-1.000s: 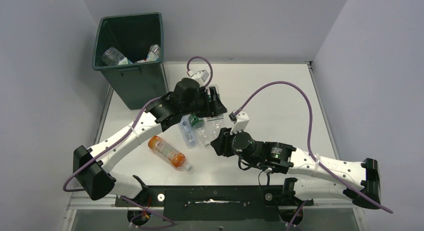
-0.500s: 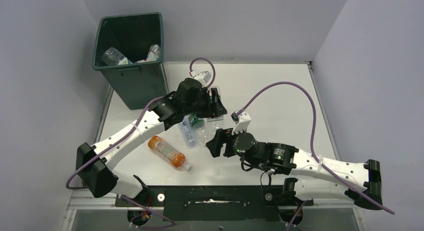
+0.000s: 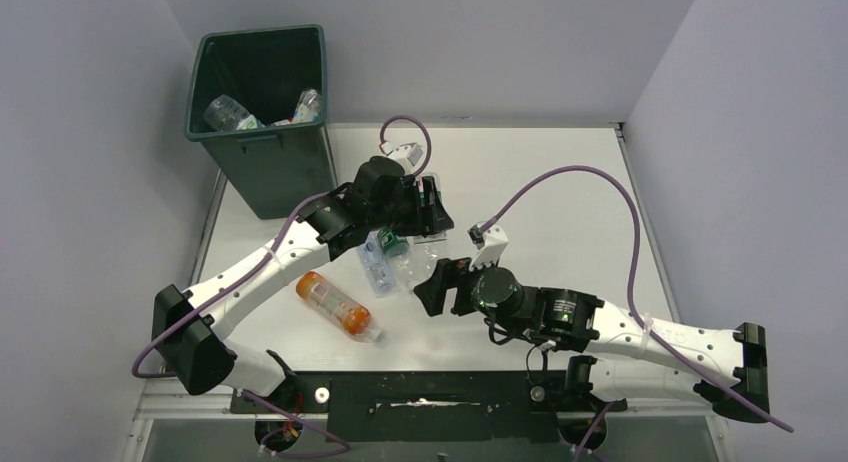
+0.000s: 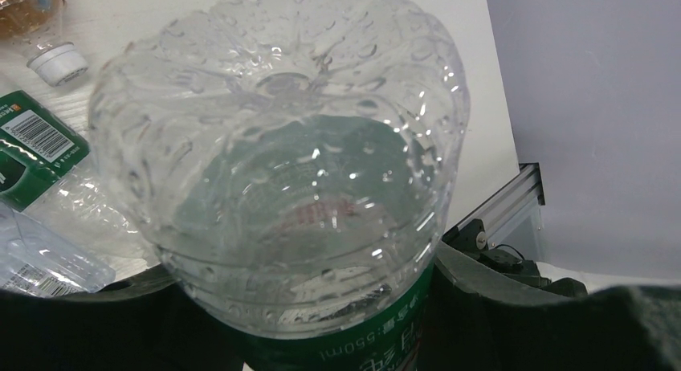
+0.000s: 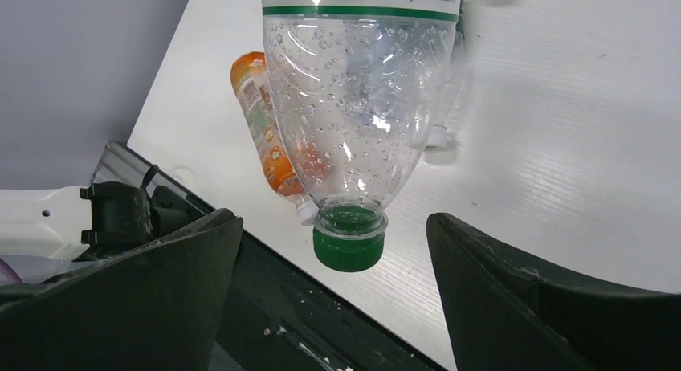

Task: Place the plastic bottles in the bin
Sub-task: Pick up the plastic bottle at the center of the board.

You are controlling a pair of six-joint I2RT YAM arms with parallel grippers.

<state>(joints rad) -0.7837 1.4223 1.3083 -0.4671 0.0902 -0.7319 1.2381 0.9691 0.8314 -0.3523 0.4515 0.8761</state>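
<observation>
**Robot body, seen from above and from the right wrist.** The left arm [image 3: 255, 272] and the right arm [image 3: 650, 340] are built of white tubular links joined by black cylindrical joint housings. The largest housing [image 3: 190, 357] on each arm is black and angular. Both arms are bolted to a black rail [image 3: 420, 392], in which silver screws [image 3: 320, 393] are set. A purple cable [image 3: 590, 177] is run along each arm to a small white camera module [image 3: 490, 244] at the wrist. The fingers [image 5: 522, 299] of the right gripper [image 3: 435, 287] are seen as broad, matte black wedges.
</observation>
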